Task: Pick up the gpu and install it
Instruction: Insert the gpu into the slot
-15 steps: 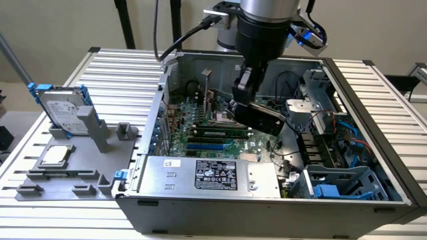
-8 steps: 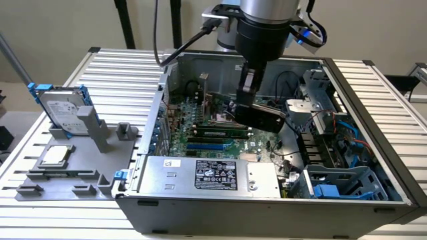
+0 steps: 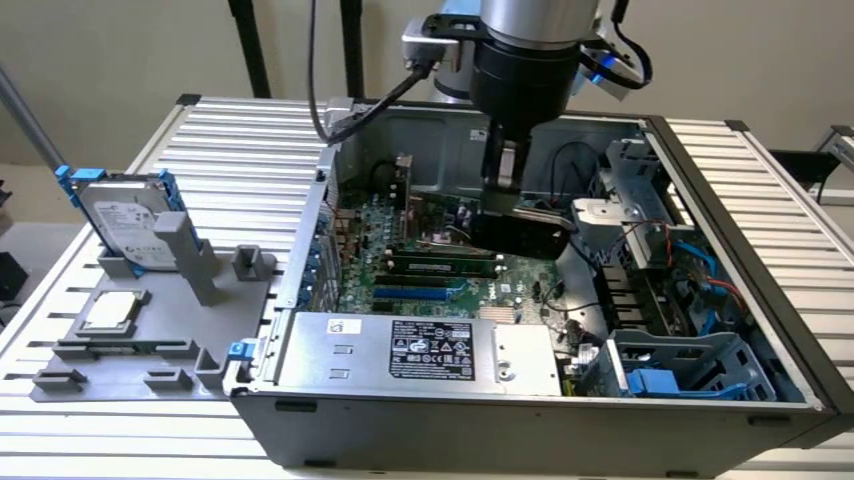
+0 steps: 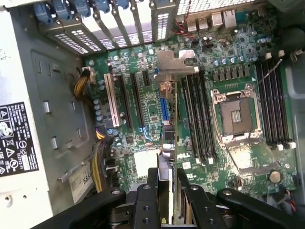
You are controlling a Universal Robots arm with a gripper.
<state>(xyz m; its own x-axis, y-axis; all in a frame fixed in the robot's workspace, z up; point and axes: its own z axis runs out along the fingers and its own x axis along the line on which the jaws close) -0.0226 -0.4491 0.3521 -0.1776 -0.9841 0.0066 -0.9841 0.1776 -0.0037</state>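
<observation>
The gpu (image 4: 172,119) shows edge-on in the wrist view, with its silver end bracket (image 4: 175,62) at the far end. It hangs above the green motherboard (image 4: 143,102), to the right of the blue slot (image 4: 163,106) in the exterior view. My gripper (image 4: 170,193) is shut on the card's near end, one black finger (image 4: 145,202) on each side. In the exterior view the gripper (image 3: 503,190) reaches down into the open computer case (image 3: 747,250), and the gpu (image 3: 518,235) appears as a dark slab just above the motherboard (image 3: 427,265).
A power supply (image 3: 414,350) fills the case's near side. Drive cages and cables (image 3: 667,300) crowd the exterior view's right. The CPU socket (image 4: 236,114) and memory sticks (image 4: 274,105) lie beside the card. A hard drive in a blue frame (image 3: 127,220) stands on the grey fixture (image 3: 147,340) outside.
</observation>
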